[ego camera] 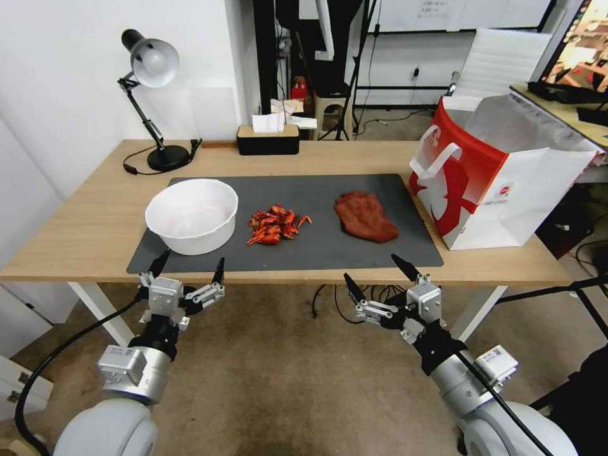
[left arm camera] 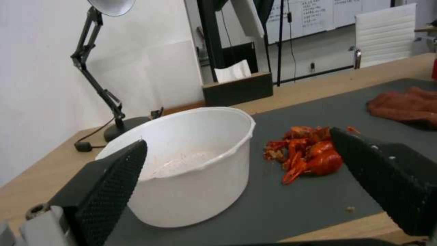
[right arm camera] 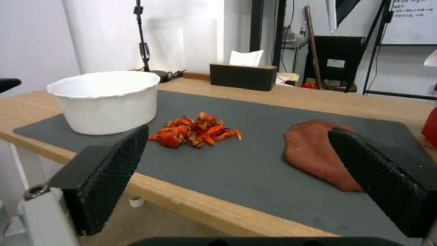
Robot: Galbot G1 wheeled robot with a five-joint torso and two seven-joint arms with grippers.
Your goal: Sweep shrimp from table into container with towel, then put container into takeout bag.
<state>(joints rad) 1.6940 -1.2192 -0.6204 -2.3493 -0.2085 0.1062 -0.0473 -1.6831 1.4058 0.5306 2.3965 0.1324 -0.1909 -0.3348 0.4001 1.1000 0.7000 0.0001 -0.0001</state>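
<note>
Shrimp (ego camera: 274, 225) lie between bowl (ego camera: 192, 215) and towel (ego camera: 366, 216); we see left end effector (ego camera: 189, 266) and right end effector (ego camera: 377, 276) spread before the desk (ego camera: 88, 221).

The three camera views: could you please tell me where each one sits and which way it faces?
Head view: high, looking down at the table; both arms show, left gripper and right gripper short of its near edge, jaws open.
Left wrist view: low behind the open jaws, facing the container.
Right wrist view: likewise, facing the towel.
All share the shrimp.
</note>
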